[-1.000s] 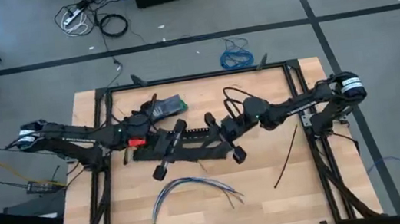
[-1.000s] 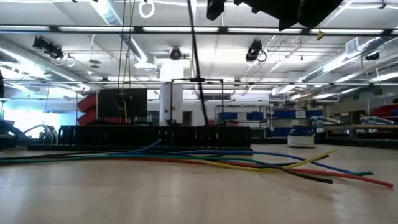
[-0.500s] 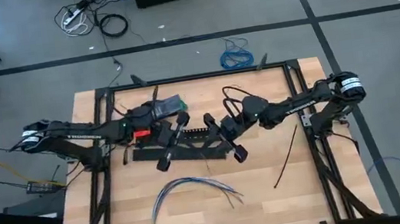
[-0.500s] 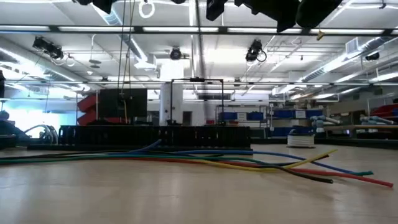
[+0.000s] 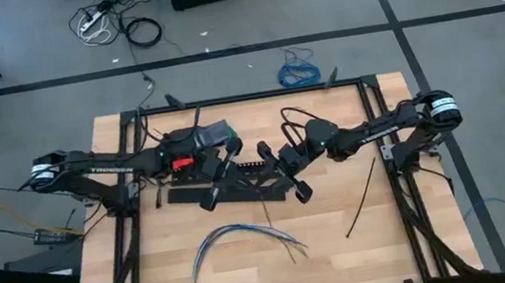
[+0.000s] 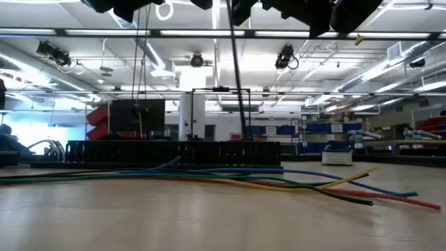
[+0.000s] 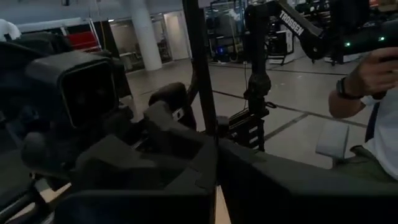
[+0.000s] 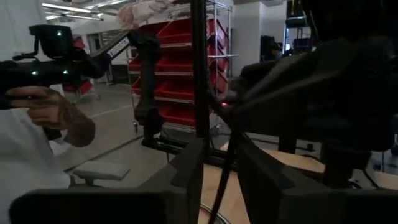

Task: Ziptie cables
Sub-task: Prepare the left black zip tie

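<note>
Hovering in the high view, my left claw faces my right claw, with the cables lying in front of both. In the low view, a ziptie hangs below them. In the left wrist view, that claw is clamped on it. In the right wrist view, that claw's fingers stand apart.

Readable text: "TROSSEN" in white letters | on: a dark robot arm in the room beyond the table, left wrist view | elsewhere: nothing legible

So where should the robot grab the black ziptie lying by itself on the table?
Probably near the middle of the loose ziptie, coming straight down from above. It lies flat and slanted on bare wood, clear of the cables, so fingers closing across its thin width fit best.
</note>
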### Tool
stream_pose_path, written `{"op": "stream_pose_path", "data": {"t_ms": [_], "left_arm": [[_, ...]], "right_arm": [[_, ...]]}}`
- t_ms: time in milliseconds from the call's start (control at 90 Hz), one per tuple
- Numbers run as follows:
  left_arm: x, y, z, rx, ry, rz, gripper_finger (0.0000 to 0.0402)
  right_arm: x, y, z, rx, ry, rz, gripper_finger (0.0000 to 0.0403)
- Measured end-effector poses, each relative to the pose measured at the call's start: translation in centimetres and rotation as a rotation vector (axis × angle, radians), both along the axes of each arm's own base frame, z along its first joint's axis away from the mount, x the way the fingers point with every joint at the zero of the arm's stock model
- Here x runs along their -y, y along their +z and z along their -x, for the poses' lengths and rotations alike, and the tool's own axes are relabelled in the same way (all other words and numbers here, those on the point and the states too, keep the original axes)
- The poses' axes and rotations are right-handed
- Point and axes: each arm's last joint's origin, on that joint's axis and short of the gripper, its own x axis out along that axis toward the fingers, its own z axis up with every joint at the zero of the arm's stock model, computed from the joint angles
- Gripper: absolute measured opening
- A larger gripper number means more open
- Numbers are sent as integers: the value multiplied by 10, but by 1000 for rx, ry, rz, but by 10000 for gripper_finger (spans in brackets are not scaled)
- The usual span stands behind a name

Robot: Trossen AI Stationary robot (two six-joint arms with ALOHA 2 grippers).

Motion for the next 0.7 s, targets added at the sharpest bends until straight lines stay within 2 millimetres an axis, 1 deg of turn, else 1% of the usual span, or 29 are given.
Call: {"op": "stream_pose_path", "data": {"t_ms": [133, 567, 633, 700], "left_arm": [[-2, 0, 0, 1, 8, 1, 0], [-2, 0, 0, -4, 6, 3, 0], [-2, 0, 0, -4, 6, 3, 0], [-2, 0, 0, -4, 6, 3, 0]], "right_arm": [[0, 0, 0, -5, -1, 0, 74], [0, 0, 0, -1, -2, 6, 71], [0, 0, 0, -1, -2, 6, 64], [1, 0, 0, 1, -11, 9, 48]]}}
